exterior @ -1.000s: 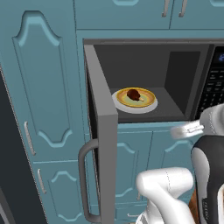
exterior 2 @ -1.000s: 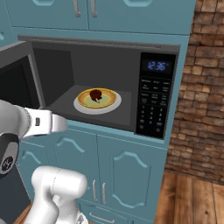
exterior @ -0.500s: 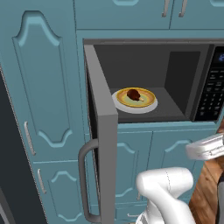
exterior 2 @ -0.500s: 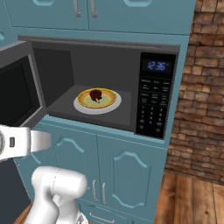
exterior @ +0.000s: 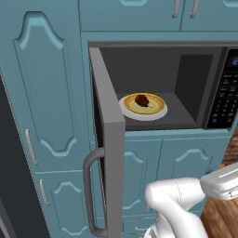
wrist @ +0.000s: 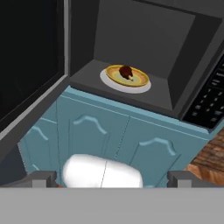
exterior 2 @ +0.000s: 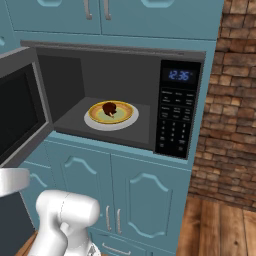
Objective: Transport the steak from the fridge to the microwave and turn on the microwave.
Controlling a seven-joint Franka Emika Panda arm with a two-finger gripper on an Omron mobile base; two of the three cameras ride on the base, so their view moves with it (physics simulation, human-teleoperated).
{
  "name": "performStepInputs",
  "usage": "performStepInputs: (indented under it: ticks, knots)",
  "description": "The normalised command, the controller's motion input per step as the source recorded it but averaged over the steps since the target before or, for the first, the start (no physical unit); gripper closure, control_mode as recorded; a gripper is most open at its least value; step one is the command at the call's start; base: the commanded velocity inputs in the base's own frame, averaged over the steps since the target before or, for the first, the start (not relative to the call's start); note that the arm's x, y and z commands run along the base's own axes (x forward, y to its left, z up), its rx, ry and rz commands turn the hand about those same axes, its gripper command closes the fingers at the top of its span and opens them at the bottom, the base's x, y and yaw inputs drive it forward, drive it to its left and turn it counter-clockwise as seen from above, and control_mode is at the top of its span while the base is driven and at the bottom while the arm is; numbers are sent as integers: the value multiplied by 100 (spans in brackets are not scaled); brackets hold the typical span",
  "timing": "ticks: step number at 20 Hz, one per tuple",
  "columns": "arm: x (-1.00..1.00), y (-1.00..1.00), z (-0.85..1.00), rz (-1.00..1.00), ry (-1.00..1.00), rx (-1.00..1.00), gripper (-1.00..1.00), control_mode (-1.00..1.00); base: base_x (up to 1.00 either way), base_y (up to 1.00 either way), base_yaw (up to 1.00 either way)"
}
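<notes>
Currently noted, nearest the camera in the hand view: gripper with jaws spread to full width, the two grey fingertips far apart at the lower corners, nothing between them and nothing held. Positioned low, in front of the teal lower cabinet doors, well below and clear of the microwave opening.

Next out: microwave door swung fully open to the left, its grey edge and curved vertical handle facing the left base camera; dark glass window visible from the right base view and the hand view.

Beyond that: microwave built into teal cabinetry, cavity open and dark grey inside. On the cavity floor, a white round plate carrying a yellow-rimmed dish. Steak resting on that dish, near its centre, a small dark reddish-brown lump with a pale end; also seen at the same place from the left base view and from the hand view.

To the right of the cavity: black keypad strip with a blue lit display above it.

Farther right: brick wall and wooden floor. Above the microwave: teal upper cabinets with grey handles.
</notes>
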Motion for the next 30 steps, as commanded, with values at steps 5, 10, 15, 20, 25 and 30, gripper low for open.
performStepInputs:
  ticks: [5,10,15,20,25,30]
  knots:
    - [-13,19,-7,0,-1,-2,-100,-100,0,0,0]
    - [-7,17,0,0,-2,0,-100,-100,0,0,0]
    - [-8,23,0,0,-8,0,-100,-100,0,0,0]
    - [-15,27,0,0,-10,0,-100,-100,0,0,0]
    - [-14,24,0,0,-10,0,-100,-100,0,0,0]
    - [-14,20,0,0,-12,0,-100,-100,0,0,0]
